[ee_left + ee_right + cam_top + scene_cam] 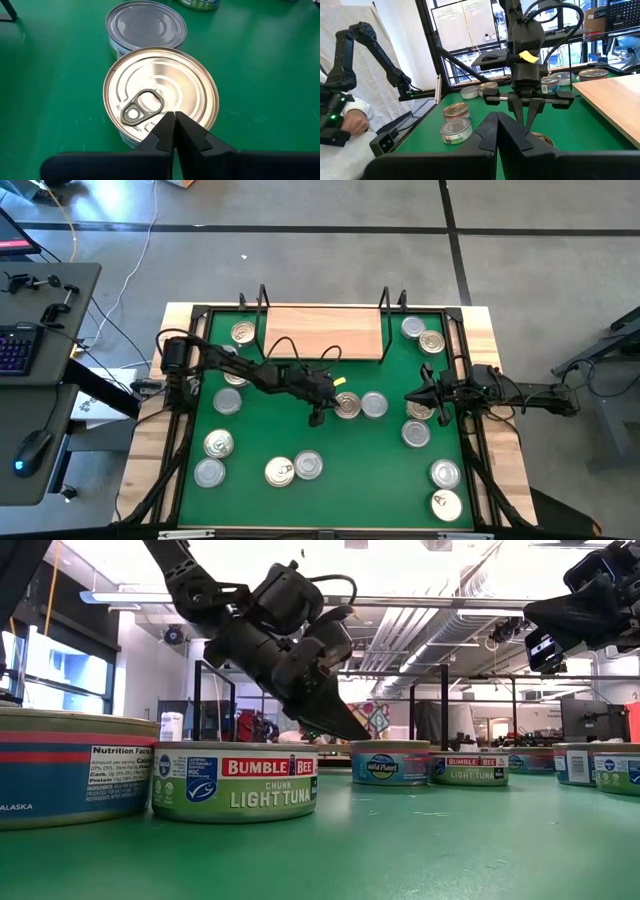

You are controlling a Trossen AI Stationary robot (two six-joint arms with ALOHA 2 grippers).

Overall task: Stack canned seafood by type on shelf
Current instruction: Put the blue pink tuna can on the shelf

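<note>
Several round flat cans lie scattered on the green mat (330, 500), some with gold lids and some with silver. The shelf (325, 332), a light wood board with black wire uprights, stands at the mat's far edge with no can on it. My left gripper (175, 116) is shut and slants down over a gold-lidded can (347, 405) at mid-table. A silver-lidded can (374, 404) stands next to that can. My right gripper (496, 120) is shut and level above the table's right side (425, 395). My left gripper's shut fingertips (167, 125) stand over the gold lid (190, 85) at its left rim, right beside the pull tab (142, 106). They slant down from the table's left. Whether they touch the lid I cannot tell. The can sits flat on the mat.
More cans stand at far right (413, 328), far left (243, 332), near left (219, 443) and near right (445, 473). A Bumble Bee can (235, 780) stands close to the low camera. A black frame (195, 315) edges the mat. A person's sleeve (350, 115) shows beyond the table.
</note>
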